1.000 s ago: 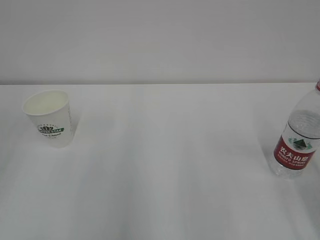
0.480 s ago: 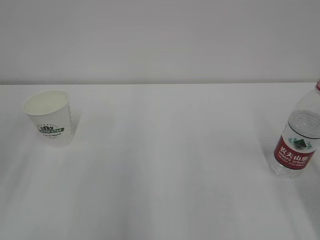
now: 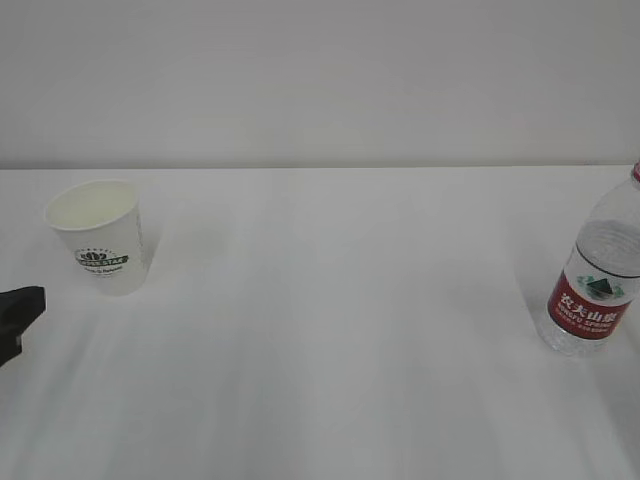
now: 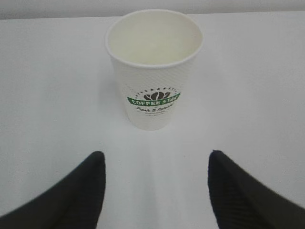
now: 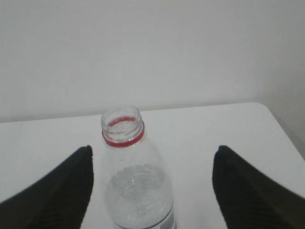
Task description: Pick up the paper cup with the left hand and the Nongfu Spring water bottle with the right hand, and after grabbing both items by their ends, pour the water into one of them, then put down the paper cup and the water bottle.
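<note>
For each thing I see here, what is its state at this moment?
paper cup: upright on the table, empty inside, not held.
water bottle: upright, cap off, partly filled, not held.
left pincer: open, short of the cup.
right pincer: open, short of the bottle, not gripping.

Nongfu Spring water bottle (image 3: 592, 286) cap end cut off by right edge, left end effector (image 3: 18, 312) mostly off-frame

Upright paper cup (image 3: 97, 236), uncapped bottle (image 3: 594, 280) apart.
</note>
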